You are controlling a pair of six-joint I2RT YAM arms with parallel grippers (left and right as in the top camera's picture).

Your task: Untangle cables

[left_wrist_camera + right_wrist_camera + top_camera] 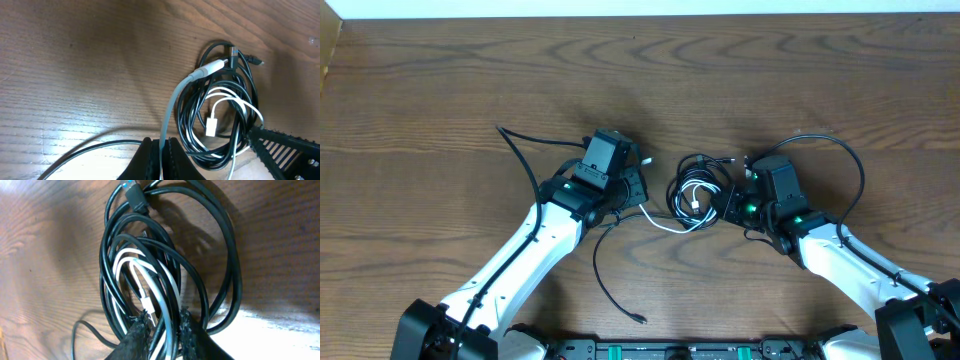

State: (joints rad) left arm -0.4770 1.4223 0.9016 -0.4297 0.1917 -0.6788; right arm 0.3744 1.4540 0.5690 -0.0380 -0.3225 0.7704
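Most of the cables [698, 192] are not yet pulled apart: the white cord [172, 105] is pinched by the left gripper [160, 156], some strands [161, 311] are squeezed by the right gripper [163, 329], and the bunch is found between them.

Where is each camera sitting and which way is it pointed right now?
Overhead: fixed above the table, looking straight down; both arms, the left gripper and right gripper either side of the cable coil.
Left wrist: behind its own fingers, facing the coil, pinching the white cable.
Right wrist: behind its own fingers, close on the coil, strands between them.
Shared: both wrist views show the coil and white cable.
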